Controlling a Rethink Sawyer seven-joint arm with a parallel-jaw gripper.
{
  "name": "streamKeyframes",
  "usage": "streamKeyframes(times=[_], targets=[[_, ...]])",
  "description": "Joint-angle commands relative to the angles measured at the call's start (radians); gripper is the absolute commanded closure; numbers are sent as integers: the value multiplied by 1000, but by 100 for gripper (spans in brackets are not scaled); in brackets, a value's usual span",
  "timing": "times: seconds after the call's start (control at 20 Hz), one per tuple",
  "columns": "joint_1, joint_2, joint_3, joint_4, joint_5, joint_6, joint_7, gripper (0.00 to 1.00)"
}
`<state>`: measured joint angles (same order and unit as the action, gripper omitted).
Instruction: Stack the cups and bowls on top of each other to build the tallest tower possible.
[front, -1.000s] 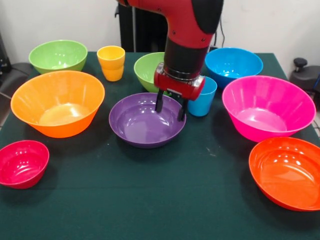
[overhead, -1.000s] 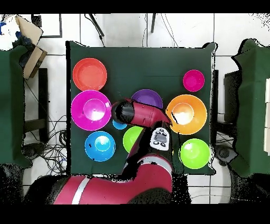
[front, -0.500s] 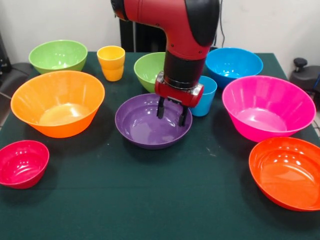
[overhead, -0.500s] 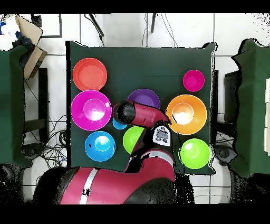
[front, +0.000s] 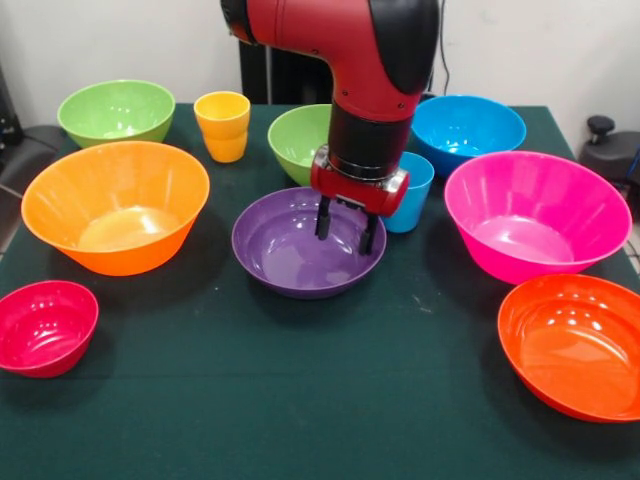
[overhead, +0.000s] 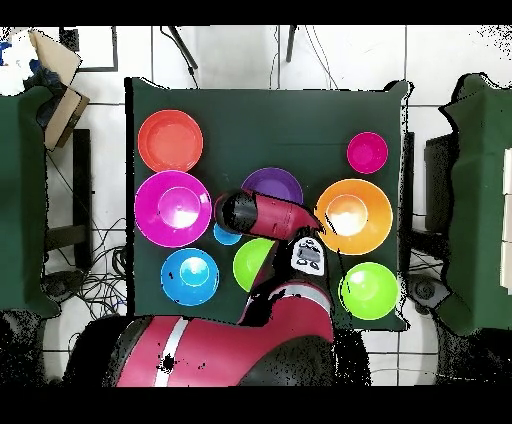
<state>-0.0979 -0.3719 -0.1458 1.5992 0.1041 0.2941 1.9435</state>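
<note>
The hand (front: 345, 228) is lowered into the purple bowl (front: 290, 250), over the side of it nearest the light blue cup (front: 408, 192). Its two dark fingers (front: 323, 217) are seen spread apart, pointing down inside the bowl near that rim; nothing is pinched between them, and whether the tips touch the bowl's floor cannot be told.

All other things are placed around the purple bowl on the green worktop (front: 300, 400). The light blue cup stands just behind the hand, partly hidden by the arm (front: 375, 90). A green bowl (front: 300, 135) is set behind the purple bowl, and the blue bowl (front: 470, 130) lies beyond the cup. The yellow-orange cup (front: 223, 126) and a second green bowl (front: 115, 112) are found farther back on the camera's left. The large orange bowl (front: 115, 205) is seen beside the purple bowl on that side, with the small crimson bowl (front: 45, 326) nearer the camera. The large pink bowl (front: 535, 215) and the red-orange bowl (front: 575, 345) are placed on the opposite side. Nothing is stacked.
</note>
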Motion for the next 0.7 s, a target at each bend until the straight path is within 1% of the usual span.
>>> streamKeyframes(times=[0.05, 0.3, 0.45, 0.7], targets=[[-3, -38, 113, -55, -4, 87, 59, 0], [12, -71, 95, -32, -5, 103, 69, 0], [12, -66, 102, -25, -2, 86, 77, 0], [30, -58, 83, -37, 1, 87, 93, 0]])
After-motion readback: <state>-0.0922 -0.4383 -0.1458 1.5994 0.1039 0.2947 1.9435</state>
